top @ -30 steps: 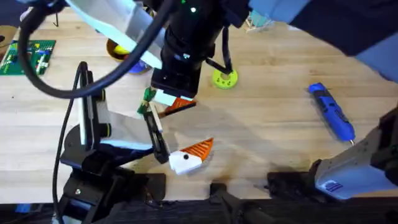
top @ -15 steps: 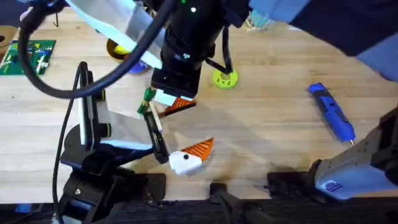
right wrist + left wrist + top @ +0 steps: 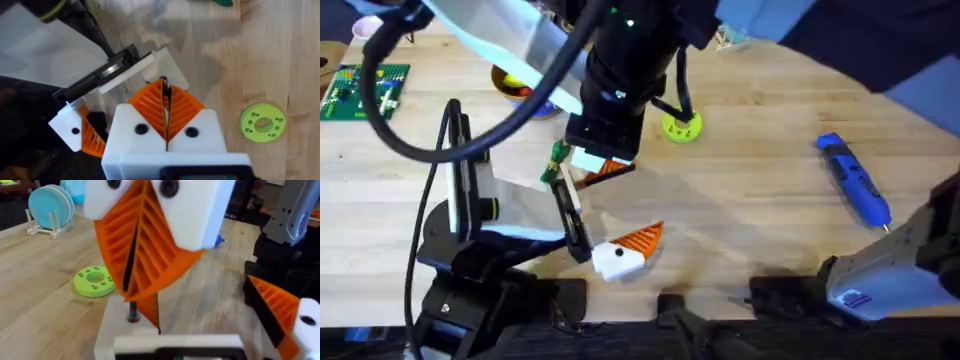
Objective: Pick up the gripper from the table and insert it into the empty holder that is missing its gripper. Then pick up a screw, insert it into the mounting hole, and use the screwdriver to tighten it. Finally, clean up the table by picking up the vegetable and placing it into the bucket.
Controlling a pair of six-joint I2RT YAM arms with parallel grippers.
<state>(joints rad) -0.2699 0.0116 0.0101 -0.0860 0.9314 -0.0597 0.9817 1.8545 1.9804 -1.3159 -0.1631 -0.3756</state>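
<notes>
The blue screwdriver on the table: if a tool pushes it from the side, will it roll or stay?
The screwdriver looks long and pen-shaped, so a sideways push would probably roll it on the flat wooden table. Its body seems rigid plastic, unlikely to bend. The smooth casing may slip in a light grasp.

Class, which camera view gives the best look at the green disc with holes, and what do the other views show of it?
The right wrist view shows the green disc best: seen from above on bare wood, whole, its holes distinct. The left wrist view shows the disc at a low angle, flattened but whole. The overhead view shows the disc small, with a dark cable crossing part of it.
</notes>
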